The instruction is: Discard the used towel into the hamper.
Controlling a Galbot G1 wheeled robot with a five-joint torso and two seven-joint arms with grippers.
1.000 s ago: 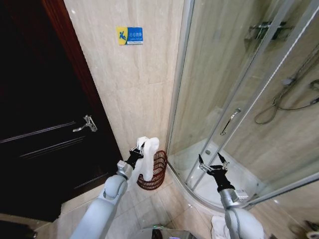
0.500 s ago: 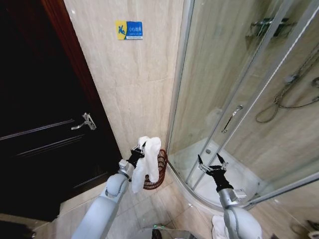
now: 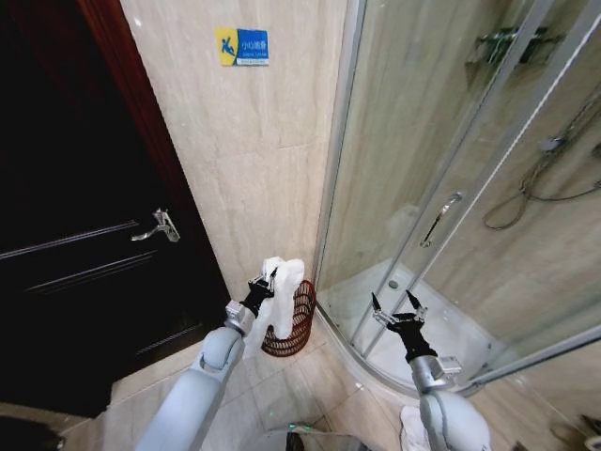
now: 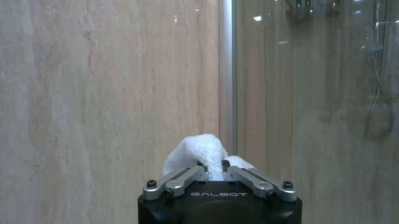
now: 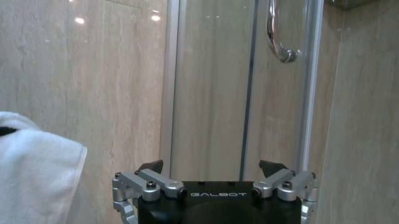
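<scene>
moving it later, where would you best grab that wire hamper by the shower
Probably the hamper by its open top rim, coming from above on its rounded front: the flat back sits near the wall. The towel, held by the left gripper, hangs over it now; the right gripper is open and free.

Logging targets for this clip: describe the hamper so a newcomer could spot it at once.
Find the beige marble wall between the dark door and the glass shower enclosure. At its foot stands the hamper, the lone dark reddish-brown see-through basket, behind the white towel held by the left gripper.
</scene>
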